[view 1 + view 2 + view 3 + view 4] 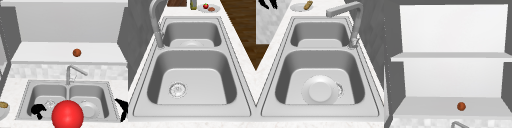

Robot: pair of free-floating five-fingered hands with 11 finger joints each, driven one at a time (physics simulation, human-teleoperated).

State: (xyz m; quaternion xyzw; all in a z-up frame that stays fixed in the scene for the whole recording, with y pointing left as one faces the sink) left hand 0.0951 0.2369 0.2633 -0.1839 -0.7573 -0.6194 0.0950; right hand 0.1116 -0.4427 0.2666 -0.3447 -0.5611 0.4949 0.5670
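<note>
A big red ball (67,114) shows at the bottom middle of the front view, covering the sink's front rim. My left hand (38,110) hovers just left of it, before the left basin, with a small gap to the ball and relaxed fingers holding nothing. Dark fingers of a hand (269,3) hang at the right side view's top left, off the counter. My right hand (122,107) floats at the right edge, by the sink's right rim, fingers spread and empty. A small orange ball (77,52) rests on the shelf (37,53) above the sink, and the orange ball (461,106) appears again from above.
A white plate (320,91) lies in the right basin; the left basin has a bare drain (178,89). The faucet (72,72) swings right. A plate with brown food stands on the left counter. On the right counter stand a plate with food (208,8) and a bottle (193,4).
</note>
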